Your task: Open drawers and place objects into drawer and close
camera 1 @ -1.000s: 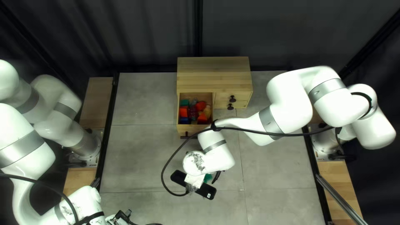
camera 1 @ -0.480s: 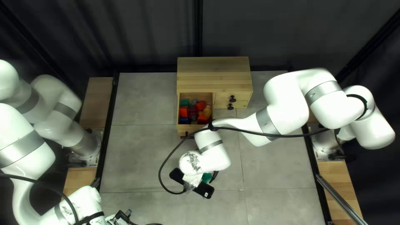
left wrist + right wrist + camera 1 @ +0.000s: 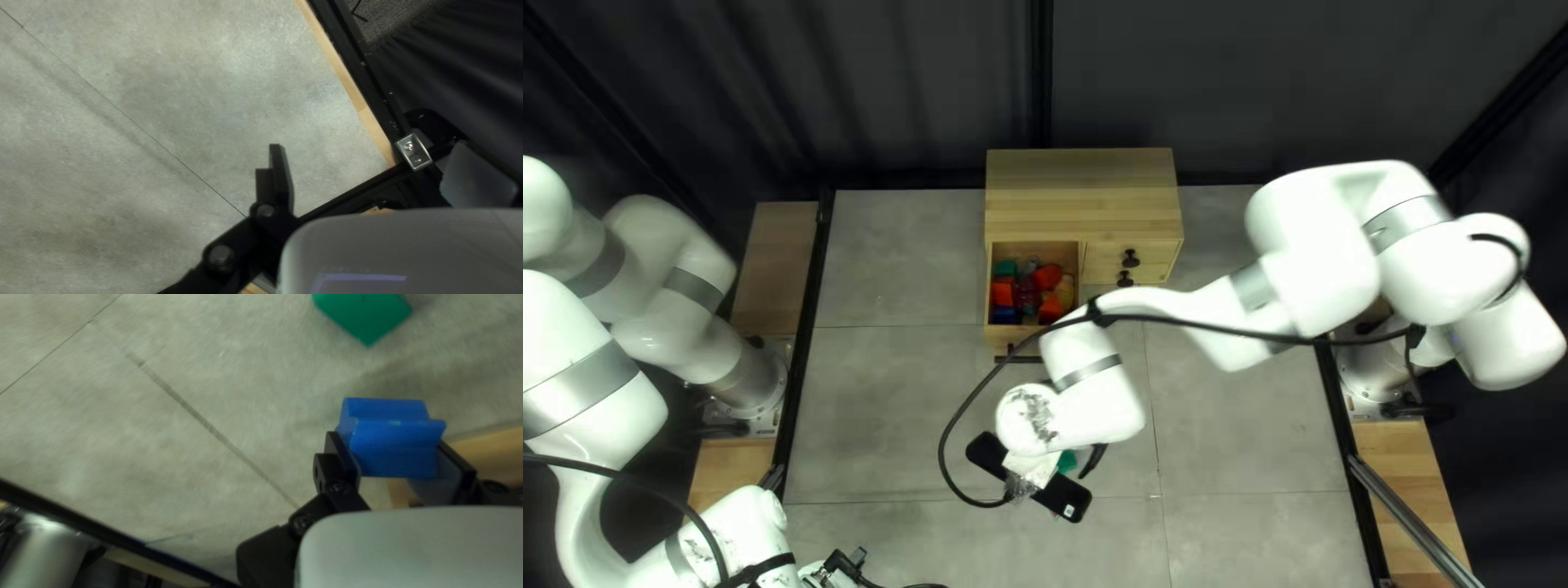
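My right gripper (image 3: 1035, 468) is under its wrist in the top left view, fingertips hidden. In the right wrist view, my right gripper (image 3: 387, 452) is shut on a blue block (image 3: 395, 449), a finger touching either side. Ahead of it lies a green block (image 3: 365, 313), partly showing in the top left view too. A wooden cabinet (image 3: 1080, 196) has its large left drawer (image 3: 994, 335) open, holding colored blocks (image 3: 1029, 294). My left gripper (image 3: 844, 566) is at the bottom left of the top left view; in its wrist view, my left gripper (image 3: 368, 146) stands open and empty.
Two small drawers (image 3: 1116, 253) with black knobs are closed at the cabinet's right. My right arm (image 3: 1274, 299) and its hanging cable (image 3: 958, 419) cross the table in front of the cabinet. A black rail (image 3: 362, 62) and wood strip (image 3: 354, 92) edge the table near my left gripper.
My right arm's elbow and forearm have shifted rightward in the top left view, its wrist only slightly. My left arm and the open drawer have stayed put.
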Robot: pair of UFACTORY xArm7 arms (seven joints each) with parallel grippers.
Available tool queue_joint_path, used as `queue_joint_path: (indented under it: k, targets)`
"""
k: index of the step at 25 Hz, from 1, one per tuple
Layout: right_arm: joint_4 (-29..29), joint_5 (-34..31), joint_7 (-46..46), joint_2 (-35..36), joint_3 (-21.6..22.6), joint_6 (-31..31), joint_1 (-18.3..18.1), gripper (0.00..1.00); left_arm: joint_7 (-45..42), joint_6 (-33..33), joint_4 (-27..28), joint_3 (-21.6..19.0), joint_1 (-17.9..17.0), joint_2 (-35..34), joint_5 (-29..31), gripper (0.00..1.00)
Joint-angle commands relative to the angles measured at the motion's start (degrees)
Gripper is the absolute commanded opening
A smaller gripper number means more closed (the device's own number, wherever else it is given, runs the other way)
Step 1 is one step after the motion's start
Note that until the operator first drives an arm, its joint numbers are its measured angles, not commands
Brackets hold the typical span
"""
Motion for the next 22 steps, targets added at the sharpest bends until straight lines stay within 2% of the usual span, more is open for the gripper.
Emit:
queue_joint_path:
  k: [1, 3, 6, 11, 13, 14, 15, 17, 22]
  targets:
    - [-3.6, -2.3, -0.5, -6.3, -1.8, 2.1, -1.5, 0.03, 0.0, 0.0, 0.0, 0.0, 0.0, 0.0, 0.0, 1.00]
    - [-5.2, -3.4, -0.5, -7.9, -3.1, 1.0, -2.8, 0.03, 0.0, 0.0, 0.0, 0.0, 0.0, 0.0, 0.0, 1.00]
    - [-7.7, -5.3, -1.8, -8.4, -5.6, -3.9, -5.9, 0.03, 0.0, 0.0, 0.0, 0.0, 0.0, 0.0, 0.0, 1.00]
    - [-7.7, -6.4, -2.3, -5.7, -7.7, -12.5, -9.2, 0.03, 0.0, 0.0, 0.0, 0.0, 0.0, 0.0, 0.0, 1.00]
    - [-7.8, -6.6, -1.9, -4.5, -8.2, -15.9, -10.0, 0.05, 0.0, 0.0, 0.0, 0.0, 0.0, 0.0, 0.0, 1.00]
    - [-7.8, -6.7, -1.6, -3.9, -8.5, -17.8, -10.5, 0.09, 0.0, 0.0, 0.0, 0.0, 0.0, 0.0, 0.0, 1.00]
    - [-7.9, -6.7, -1.4, -3.6, -8.6, -18.6, -10.6, 0.35, 0.0, 0.0, 0.0, 0.0, 0.0, 0.0, 0.0, 1.00]
    - [-8.4, -6.7, -1.1, -3.1, -9.0, -21.1, -11.3, 1.00, 0.0, 0.0, 0.0, 0.0, 0.0, 0.0, 0.0, 1.00]
    - [-11.8, -6.4, 1.0, -6.3, -8.8, -21.7, -10.7, 1.00, 0.0, 0.0, 0.0, 0.0, 0.0, 0.0, 0.0, 1.00]
